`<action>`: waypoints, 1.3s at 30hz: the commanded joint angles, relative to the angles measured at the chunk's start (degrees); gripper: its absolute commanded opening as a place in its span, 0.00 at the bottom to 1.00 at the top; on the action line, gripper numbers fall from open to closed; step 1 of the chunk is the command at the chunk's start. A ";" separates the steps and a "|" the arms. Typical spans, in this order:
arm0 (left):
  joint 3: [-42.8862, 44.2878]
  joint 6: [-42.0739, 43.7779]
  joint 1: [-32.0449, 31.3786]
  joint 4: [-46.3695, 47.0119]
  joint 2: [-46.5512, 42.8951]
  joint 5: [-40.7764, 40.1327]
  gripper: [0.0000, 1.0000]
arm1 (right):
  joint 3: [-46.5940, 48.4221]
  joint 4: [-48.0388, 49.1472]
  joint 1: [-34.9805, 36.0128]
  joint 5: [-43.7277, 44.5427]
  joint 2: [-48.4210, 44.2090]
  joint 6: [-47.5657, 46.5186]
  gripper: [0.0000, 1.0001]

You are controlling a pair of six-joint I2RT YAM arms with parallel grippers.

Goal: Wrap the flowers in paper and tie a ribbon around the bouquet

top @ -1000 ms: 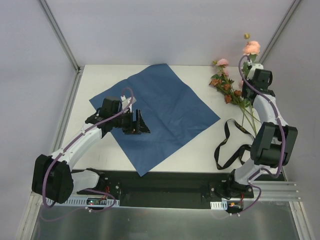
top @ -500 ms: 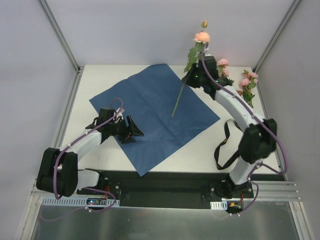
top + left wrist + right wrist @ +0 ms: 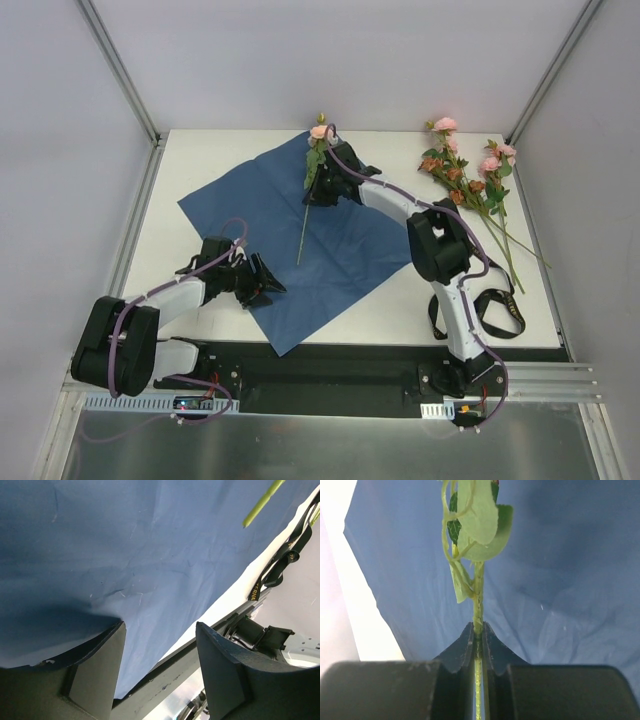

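Right wrist: the right gripper point(image 3: 478, 630) clamps a green-stemmed pink flower point(image 3: 319, 131). The left gripper point(image 3: 160, 630) is apart over dark blue paper point(image 3: 150, 555).

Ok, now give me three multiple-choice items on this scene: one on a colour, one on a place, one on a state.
1. The upper face of the paper is:
A. navy
B. white
C. pink

2. The ribbon lies:
A. on the paper
B. on the bare table, near right
C. off the far edge

3. The right gripper is:
A. open, empty
B. shut, empty
C. shut on the stem of a single flower

Answers:
1. A: the sheet shows dark blue throughout.
2. B: it lies past the paper's near-right edge.
3. C: the jaws pinch the green stem in the right wrist view.
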 commanded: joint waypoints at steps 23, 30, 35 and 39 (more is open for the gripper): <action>-6.43 -0.84 -0.61 -2.62 -9.75 -3.95 0.61 | 7.62 4.00 3.86 -5.41 9.71 1.14 0.03; -6.96 -1.28 -0.61 -2.62 -11.95 -4.31 0.62 | 4.55 3.83 4.56 -0.58 9.18 3.34 0.10; -7.05 -1.54 -0.61 -2.62 -12.21 -4.40 0.62 | 5.24 4.00 4.92 0.12 9.97 4.84 0.15; -6.96 -1.54 -0.61 -2.62 -12.47 -4.48 0.63 | 6.91 1.64 5.53 1.70 10.41 3.96 0.22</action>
